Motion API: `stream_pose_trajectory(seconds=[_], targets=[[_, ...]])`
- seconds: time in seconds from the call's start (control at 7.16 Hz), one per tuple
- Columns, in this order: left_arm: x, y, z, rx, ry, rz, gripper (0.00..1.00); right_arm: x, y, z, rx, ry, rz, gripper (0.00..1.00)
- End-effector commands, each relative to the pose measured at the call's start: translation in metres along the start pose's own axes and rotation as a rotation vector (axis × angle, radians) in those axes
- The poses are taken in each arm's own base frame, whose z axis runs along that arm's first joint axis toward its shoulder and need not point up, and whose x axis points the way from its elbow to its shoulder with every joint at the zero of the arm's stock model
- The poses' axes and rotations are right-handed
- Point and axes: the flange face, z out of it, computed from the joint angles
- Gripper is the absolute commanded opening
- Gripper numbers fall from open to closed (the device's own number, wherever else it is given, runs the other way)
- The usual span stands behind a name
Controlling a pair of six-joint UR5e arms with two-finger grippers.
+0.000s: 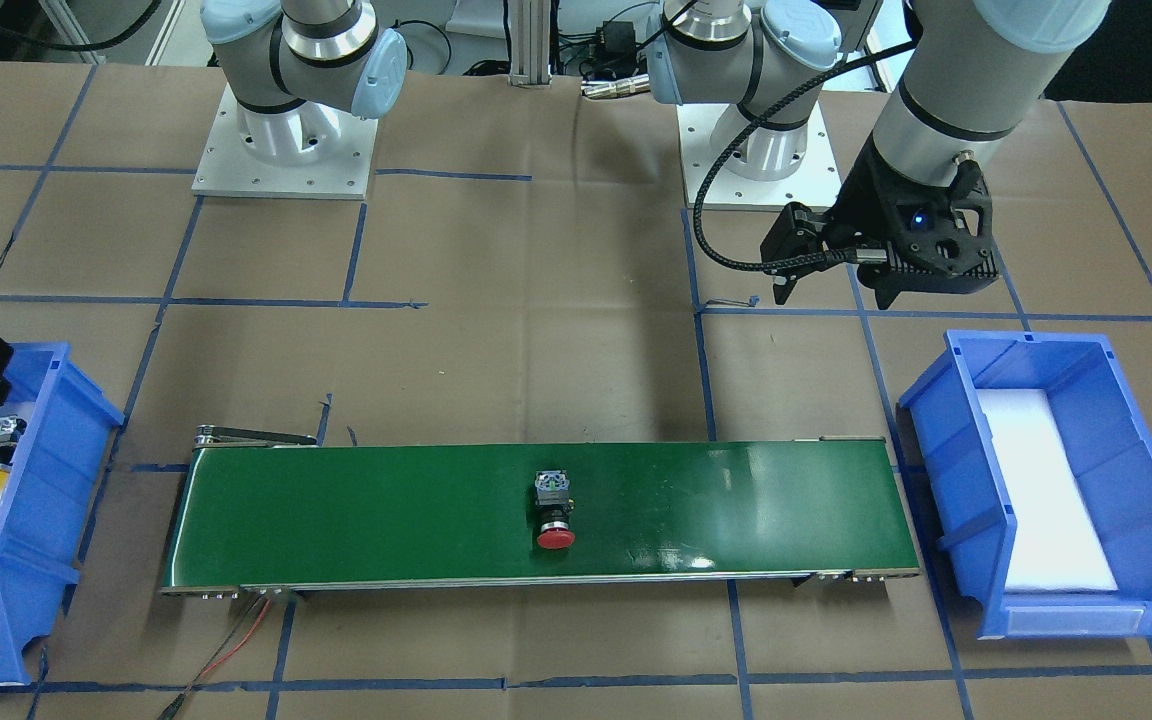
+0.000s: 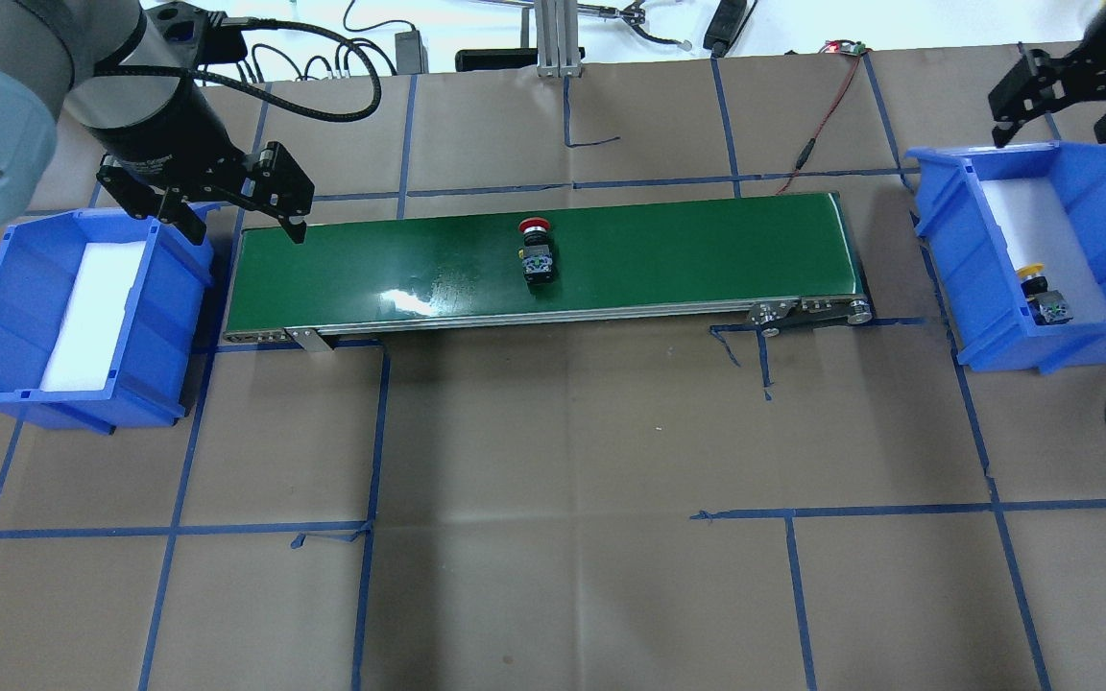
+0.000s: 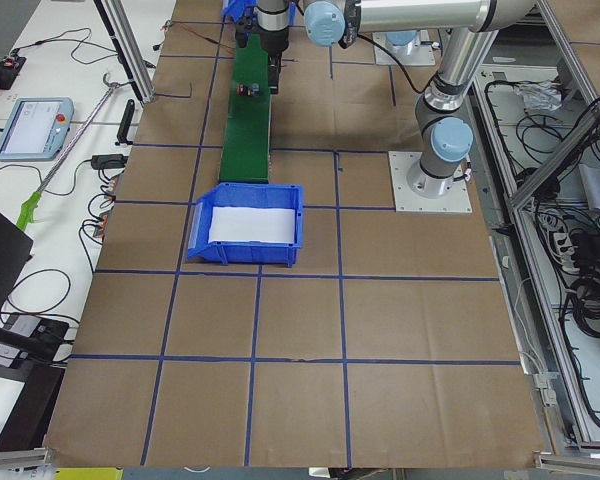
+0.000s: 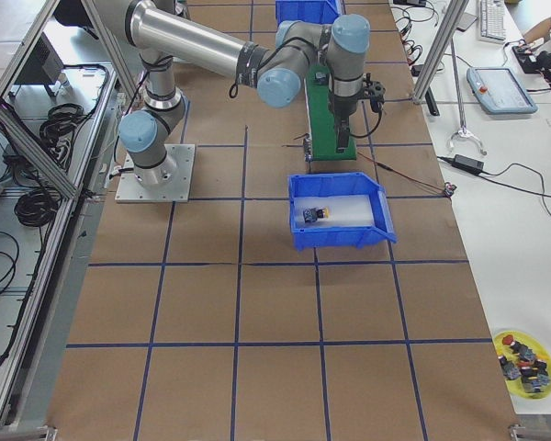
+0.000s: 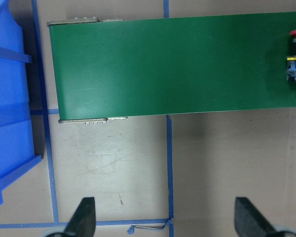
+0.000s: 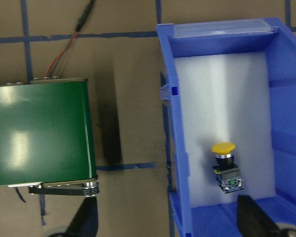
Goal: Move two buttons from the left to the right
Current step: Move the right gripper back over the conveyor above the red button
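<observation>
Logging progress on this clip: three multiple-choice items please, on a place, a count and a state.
1. Where is the red button? A in a bin; B on the green belt; C in a gripper.
2. Buttons in the right blue bin? A none; B one; C two.
3. The left gripper is: A open; B shut on a button; C out of view.
Answers: 1 B, it sits mid-belt. 2 B, only the yellow button lies there. 3 A, its fingers stand apart.
</observation>
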Motion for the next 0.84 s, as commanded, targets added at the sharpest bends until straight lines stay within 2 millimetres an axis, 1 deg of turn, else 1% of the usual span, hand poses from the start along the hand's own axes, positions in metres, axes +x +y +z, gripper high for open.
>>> stream_pose_trajectory(seconds=[0.0,0.14,0.28,0.42,0.56,0.7], targets=[[0.0,0.0,0.0,0.0,0.0,-0.001,0.99,-0.102,0.009,-0.013,0.013,-0.007,0.041,0.99],[0.0,0.0,0.0,0.0,0.0,-0.001,0.99,-0.142,0.018,-0.015,0.016,0.028,0.051,0.99],[0.0,0.0,-0.001,0.003,0.0,-0.001,0.99,-0.165,0.025,-0.01,0.01,0.053,0.028,0.99],[0.0,0.0,0.0,0.0,0.0,0.0,0.99,-0.167,0.024,-0.005,0.0,0.051,0.025,0.99],[0.0,0.0,-0.001,0.003,0.0,0.0,0.99,-0.168,0.026,-0.004,-0.004,0.049,0.023,0.99],[0.0,0.0,-0.001,0.001,0.0,0.0,0.99,-0.168,0.027,-0.007,0.001,0.048,0.022,0.99]])
